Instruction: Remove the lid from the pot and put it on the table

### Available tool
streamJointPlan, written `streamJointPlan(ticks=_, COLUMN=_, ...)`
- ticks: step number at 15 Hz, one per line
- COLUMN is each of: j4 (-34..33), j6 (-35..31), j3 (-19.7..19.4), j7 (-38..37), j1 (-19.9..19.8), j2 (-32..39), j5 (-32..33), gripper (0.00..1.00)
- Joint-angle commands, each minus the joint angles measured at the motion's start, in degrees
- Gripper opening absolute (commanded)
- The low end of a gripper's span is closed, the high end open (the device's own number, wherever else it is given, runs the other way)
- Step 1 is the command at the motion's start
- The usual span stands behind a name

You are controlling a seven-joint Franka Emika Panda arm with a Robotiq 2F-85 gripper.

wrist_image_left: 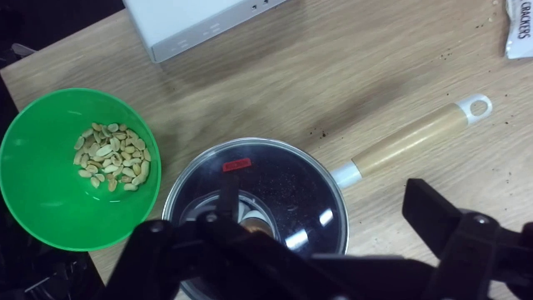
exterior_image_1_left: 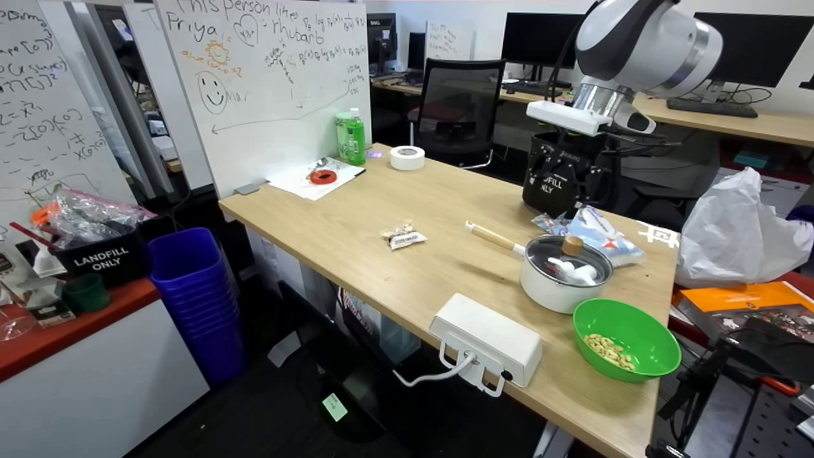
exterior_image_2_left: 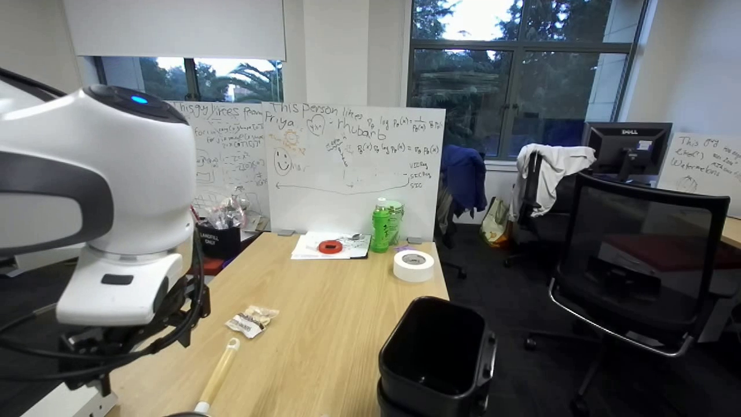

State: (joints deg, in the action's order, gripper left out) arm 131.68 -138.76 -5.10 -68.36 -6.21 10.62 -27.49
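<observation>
1 glass lid [wrist_image_left: 300, 175]: sits on pot [exterior_image_1_left: 551, 291], thin metal rim all rnd, wood knob [exterior_image_1_left: 572, 245] at centre; white shapes [exterior_image_1_left: 582, 273] in the glass, reflection or contents, can't tell.
My gripper [wrist_image_left: 322, 191]: fingers spread wide, I hold nothing. In wrist view 1 finger [wrist_image_left: 228, 198] crosses the lid next to the knob; other finger [wrist_image_left: 431, 214] is at 3 o'clk from knob, over bare table [wrist_image_left: 377, 212].
My height: higher than lid & apart from it in an exterior view; my dark fingers are hard to pick out vs black bin [exterior_image_1_left: 539, 198].
Pot handle [wrist_image_left: 412, 137]: wood w/ white ends, runs to 2 o'clk in wrist view; tip shows in both exterior views.
Green bowl [wrist_image_left: 46, 166]: 9-10 o'clk from knob in wrist view, just beside pot, can't tell if touching; peanuts [wrist_image_left: 112, 156] inside.
White box [wrist_image_left: 195, 25]: approx 11-12 o'clk, same view, apart from pot, at table edge.
Crackers pkt [wrist_image_left: 520, 31]: 2 o'clk, same view, past handle end.
Blue-white bag [exterior_image_1_left: 601, 232]: approx 2 o'clk from lid in an exterior view, just beside pot.
Tape roll [exterior_image_1_left: 407, 163]: 10 o'clk from pot, same view, far along the table.
</observation>
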Motion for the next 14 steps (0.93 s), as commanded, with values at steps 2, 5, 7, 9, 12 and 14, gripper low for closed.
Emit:
streamJointPlan(ticks=2, j4=-0.4, j6=0.2, j3=-0.4, j7=-0.6, j1=0.5, j2=0.1, j5=-0.1, gripper=1.0)
streamJointPlan(ticks=5, j4=-0.4, j6=0.2, j3=-0.4, j7=-0.7, j1=0.5, j2=0.1, j5=-0.1, gripper=1.0)
streamJointPlan(ticks=7, j4=-0.7, j6=-0.5, j3=-0.9, j7=-4.9, j1=0.8, j2=1.0, j5=0.7, gripper=1.0)
streamJointPlan(ticks=9, j4=-0.2, j6=-2.3, j3=-1.8, j7=-10.2, j1=0.9, j2=1.9, j5=1.1, gripper=1.0)
streamJointPlan(ticks=12, j4=1.4, j6=-5.2, j3=-3.3, j7=-16.1, j1=1.0, j2=2.9, j5=2.6, gripper=1.0)
streamJointPlan(ticks=14, j4=2.5, j6=-6.5, j3=-4.5, j7=-20.5, j1=1.3, j2=3.8, j5=4.4, gripper=1.0)
